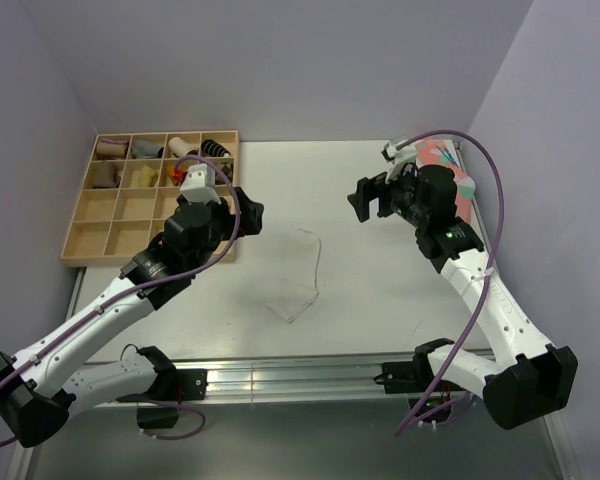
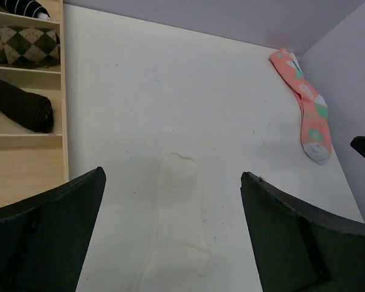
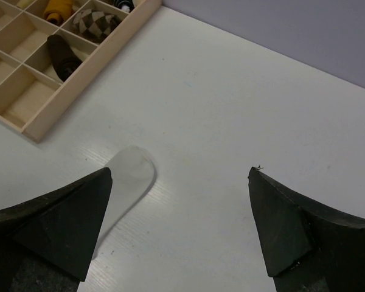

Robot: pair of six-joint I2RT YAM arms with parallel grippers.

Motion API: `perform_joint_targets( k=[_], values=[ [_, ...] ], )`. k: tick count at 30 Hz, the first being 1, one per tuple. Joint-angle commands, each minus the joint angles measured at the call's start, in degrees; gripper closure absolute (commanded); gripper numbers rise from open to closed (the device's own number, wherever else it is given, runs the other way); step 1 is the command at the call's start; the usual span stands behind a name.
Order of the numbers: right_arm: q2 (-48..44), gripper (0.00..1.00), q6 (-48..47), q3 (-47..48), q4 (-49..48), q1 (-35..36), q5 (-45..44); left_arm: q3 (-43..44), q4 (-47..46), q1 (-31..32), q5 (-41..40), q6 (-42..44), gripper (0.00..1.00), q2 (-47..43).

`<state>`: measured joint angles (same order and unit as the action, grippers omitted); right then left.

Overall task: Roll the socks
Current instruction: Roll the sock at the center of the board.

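Observation:
A white sock [image 1: 302,275] lies flat in the middle of the white table, hard to tell from it; it also shows in the left wrist view [image 2: 176,225] and its toe in the right wrist view [image 3: 129,173]. An orange patterned sock [image 1: 448,165] lies at the far right edge, partly hidden by my right arm; it shows fully in the left wrist view [image 2: 307,106]. My left gripper [image 1: 242,212] is open and empty, above the table left of the white sock. My right gripper [image 1: 368,198] is open and empty, up to the sock's right.
A wooden divided tray [image 1: 95,238] stands at the far left with several rolled socks in its back compartments; its front compartments are bare. The table's near edge carries the metal rail [image 1: 290,377] with both arm bases.

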<state>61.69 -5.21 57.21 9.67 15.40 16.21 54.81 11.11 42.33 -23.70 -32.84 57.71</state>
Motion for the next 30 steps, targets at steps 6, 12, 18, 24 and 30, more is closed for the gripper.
perform_joint_targets(
  k=[6, 12, 18, 24, 30],
  values=[
    [1.1, 0.02, -4.2, 1.5, 5.3, 0.1, 3.7, -1.3, -3.1, -0.4, 2.2, -2.0, 0.01, -0.7],
    [3.3, 0.15, -8.4, -1.6, 9.9, 8.1, 0.9, -8.0, -4.3, -0.5, 1.6, -5.7, 0.01, -3.9],
    [6.9, 0.28, -8.9, -6.8, 9.7, 19.5, -4.0, -15.7, -5.9, -0.5, 1.6, -9.6, 0.02, -8.3],
    [14.1, 0.43, -8.1, -6.9, 10.4, 30.3, -7.3, -20.6, -4.0, -0.6, 0.2, -13.9, 0.03, -12.5],
    [20.1, 0.48, -5.7, -5.0, 9.1, 40.4, -11.6, -23.0, -0.3, -0.6, -5.2, -19.1, 0.03, -17.9]
  ],
)
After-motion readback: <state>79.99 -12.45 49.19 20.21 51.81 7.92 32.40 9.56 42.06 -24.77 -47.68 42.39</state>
